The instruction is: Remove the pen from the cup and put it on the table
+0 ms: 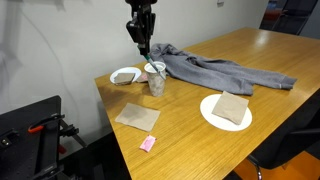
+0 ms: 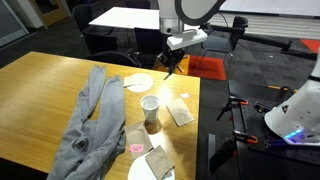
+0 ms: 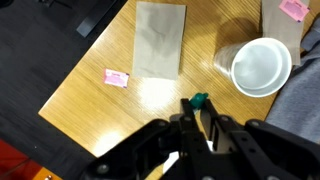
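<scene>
Gripper point(image 3: 200, 122) was found closed on the pen point(image 3: 200, 101). In the wrist view the pen's green end was clamped between the two fingers and fully clear of the cup point(image 3: 262, 67). The cup stood upright at 2 o'clock from the pen end, its mouth facing the camera, and nothing was visible inside. The pen was held over the table point(image 3: 90, 95); no contact with the wood could be made out.

In the same view, a flat tan napkin point(image 3: 160, 40) lay at 11 o'clock from the pen end. A small pink packet point(image 3: 116, 77) lay at 9 o'clock, near the table edge. The grey garment point(image 3: 300, 115) filled the 3 o'clock side.

In an exterior view the gripper point(image 1: 143, 42) hung above the cup point(image 1: 155, 80), slightly toward 11 o'clock of it. The pen showed there as a thin stick pointing down toward the cup. A white plate point(image 1: 115, 76) sat just beside the cup at 9 o'clock. The garment lay close at 2 o'clock of the cup; whether it touched could not be determined. A white plate point(image 1: 206, 110) carrying a folded napkin point(image 1: 230, 106) sat well apart at 4 o'clock
</scene>
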Robot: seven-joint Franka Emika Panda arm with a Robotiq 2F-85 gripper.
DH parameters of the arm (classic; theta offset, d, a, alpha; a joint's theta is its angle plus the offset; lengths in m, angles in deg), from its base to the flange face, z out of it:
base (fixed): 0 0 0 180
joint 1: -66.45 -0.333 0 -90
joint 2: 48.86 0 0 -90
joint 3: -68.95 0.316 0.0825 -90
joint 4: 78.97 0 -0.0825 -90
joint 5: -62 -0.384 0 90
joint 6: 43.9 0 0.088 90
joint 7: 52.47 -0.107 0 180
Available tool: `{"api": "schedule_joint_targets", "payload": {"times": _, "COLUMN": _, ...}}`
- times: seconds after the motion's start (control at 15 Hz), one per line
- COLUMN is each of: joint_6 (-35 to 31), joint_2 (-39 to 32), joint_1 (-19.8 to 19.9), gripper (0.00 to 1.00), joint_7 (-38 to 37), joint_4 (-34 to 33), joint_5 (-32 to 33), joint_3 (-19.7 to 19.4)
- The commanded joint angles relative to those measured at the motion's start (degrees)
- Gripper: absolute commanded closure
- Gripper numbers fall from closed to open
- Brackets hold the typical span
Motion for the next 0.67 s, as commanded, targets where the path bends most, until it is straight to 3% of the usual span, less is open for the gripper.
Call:
{"api": "schedule_joint_targets", "payload": {"times": 0.0, "joint_6": -2.2, "joint_2": 0.9, "joint_1": 0.6, "gripper": 0.96, "joint_7": 9.3, "joint_4": 2.3, "joint_5": 1.3, "joint_3": -0.1}}
{"api": "schedule_joint_targets", "payload": {"times": 0.13, "joint_6": -1.3, "joint_2": 0.5, "joint_1": 1.0, "gripper": 0.96, "joint_7": 13.2, "joint_4": 2.0, "joint_5": 0.3, "joint_3": -0.2}}
{"api": "schedule_joint_targets", "payload": {"times": 0.2, "joint_6": -0.7, "joint_2": -0.1, "joint_1": 0.5, "gripper": 0.85, "joint_7": 9.7, "joint_4": 1.2, "joint_5": 0.6, "joint_3": -0.2}}
{"api": "schedule_joint_targets", "payload": {"times": 0.6, "joint_6": -0.7, "joint_2": -0.1, "joint_1": 0.7, "gripper": 0.85, "joint_7": 11.8, "joint_4": 1.4, "joint_5": 0.6, "joint_3": -0.2}}
